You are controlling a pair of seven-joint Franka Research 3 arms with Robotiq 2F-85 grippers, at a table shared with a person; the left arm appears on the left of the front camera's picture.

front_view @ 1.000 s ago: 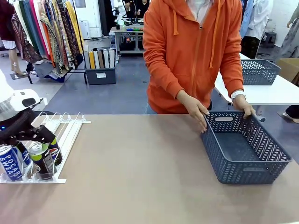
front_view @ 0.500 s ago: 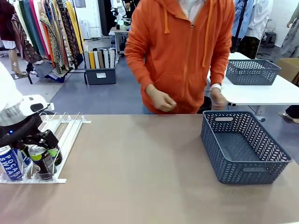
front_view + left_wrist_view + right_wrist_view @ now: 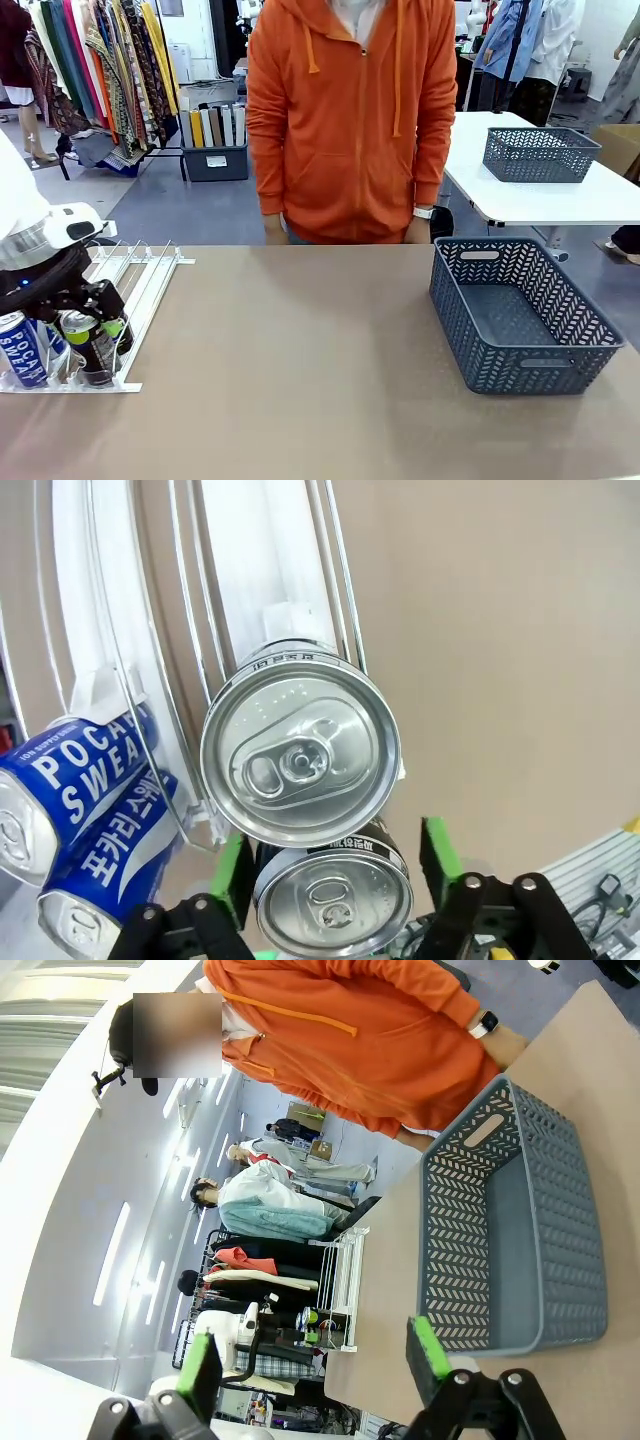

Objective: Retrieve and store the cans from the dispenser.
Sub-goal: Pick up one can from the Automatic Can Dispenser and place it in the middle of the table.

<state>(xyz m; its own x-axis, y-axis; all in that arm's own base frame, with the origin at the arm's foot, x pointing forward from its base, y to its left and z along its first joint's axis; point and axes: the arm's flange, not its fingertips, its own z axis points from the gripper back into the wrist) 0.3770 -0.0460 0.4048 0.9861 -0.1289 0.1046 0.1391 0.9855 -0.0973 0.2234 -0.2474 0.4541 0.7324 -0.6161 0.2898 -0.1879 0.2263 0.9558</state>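
Low end of the clear plastic dispenser rack with white lane dividers and thin wire rails, at the left of the tabletop: a small black-and-green aluminium can with a silver top stands upright at the front of its lane. A second dark silver-topped can sits right behind it, and blue-and-white Pocari Sweat cans are in the lane beside. The left gripper straddles the black-and-green can, one green pad on either side of its body. I cannot tell from these views whether the pads actually press on it. The right gripper hangs with its jaws wide apart, nothing between them. Handling, as judged: probably full, so modest weight for its size. The thin wall is stiff under a moderate squeeze but dents if overclamped, and the glossy printed skin is likely slick on the pads. The best hold is across the straight mid-body, below the tapered shoulder, kept upright. The wire rails sit close on both sides, so there is little sideways room and the can must lift clear of the front lip. Expect the dark can behind to slide down once the front one goes. Surface: flat matte beige tabletop, bare between the dispenser and the blue-grey plastic mesh basket, which sits well apart at the right. A person in an orange hoodie stands at the far edge, arms down. Beyond: clothes racks and a white table with another mesh basket.
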